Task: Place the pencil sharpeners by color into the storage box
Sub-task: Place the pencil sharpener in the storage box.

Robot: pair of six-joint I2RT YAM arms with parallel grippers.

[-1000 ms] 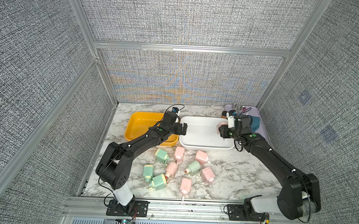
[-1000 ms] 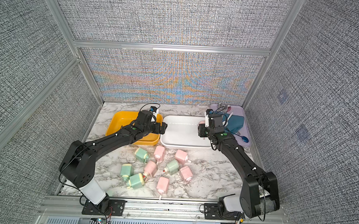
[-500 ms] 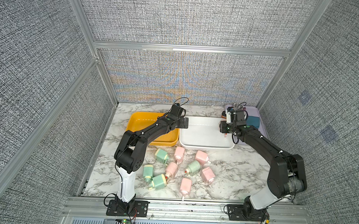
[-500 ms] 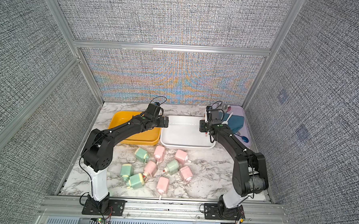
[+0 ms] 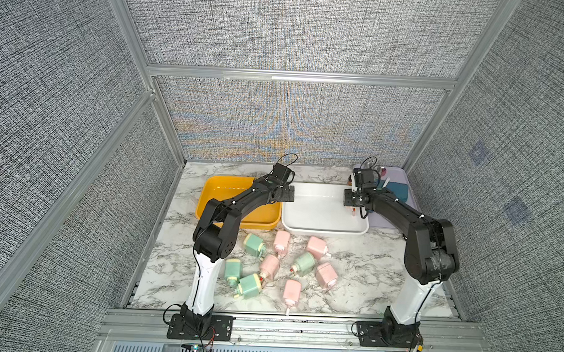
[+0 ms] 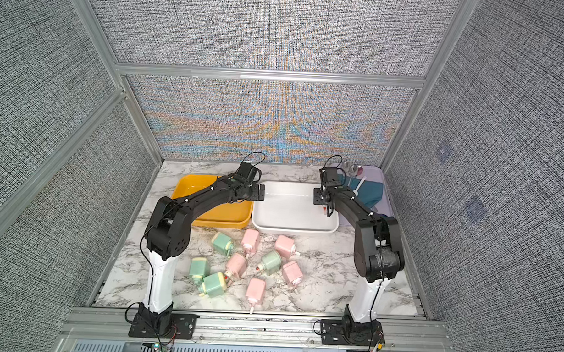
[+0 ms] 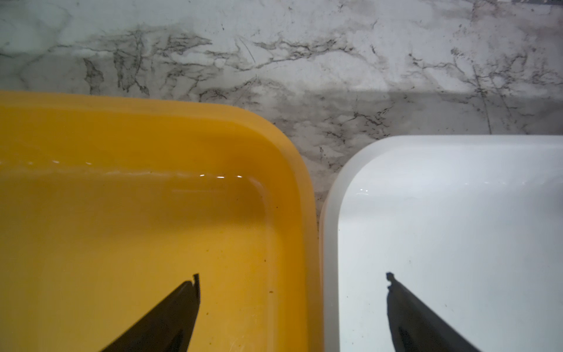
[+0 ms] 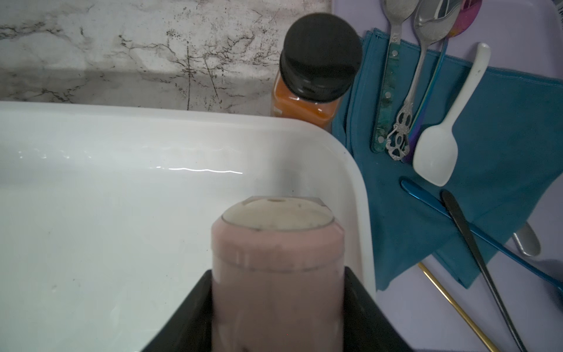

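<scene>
Judging by the bins, almost nothing is sorted yet: the yellow bin (image 5: 259,216) and the white bin (image 5: 324,218) are seen empty in both top views. One pink sharpener (image 8: 275,243) is clamped in the right tool (image 8: 277,269) and held over the corner of the white bin nearest the jar (image 8: 316,61) (whether it touches the bin floor cannot be told). The left tool (image 7: 293,275) is spread wide with nothing in it, and is poised over the seam where the two bins meet. Nine sharpeners (image 5: 292,291) are left on the table (image 5: 368,268) in front of the bins, loosely clustered: five pink, plus four green sharpeners (image 5: 304,263). The first placement is judged to be under way and not yet completed. Once the pink one is released, nine pick-ups are left, with the green ones presumably meant for the yellow bin.
</scene>
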